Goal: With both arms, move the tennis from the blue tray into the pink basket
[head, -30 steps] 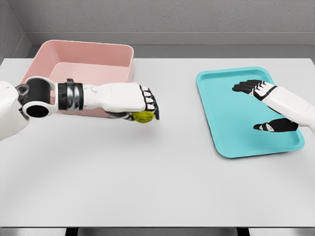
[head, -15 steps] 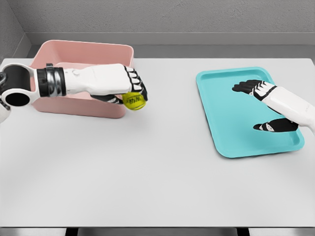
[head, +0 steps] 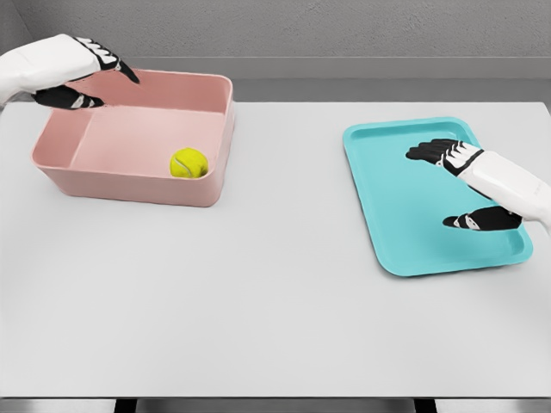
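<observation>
Tennis ball (head: pixel 188 163) in pink basket (head: pixel 129 182), round, no long axis.

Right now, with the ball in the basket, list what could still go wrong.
1. The left hand hangs open over the pink basket's far left corner; drawing back low, it might clip the rim and shift the basket.
2. The tennis ball lies loose near the right wall, so a knock could set it rolling.
3. The right hand hovers open over the blue tray; dropping, it could nudge the tray.
</observation>
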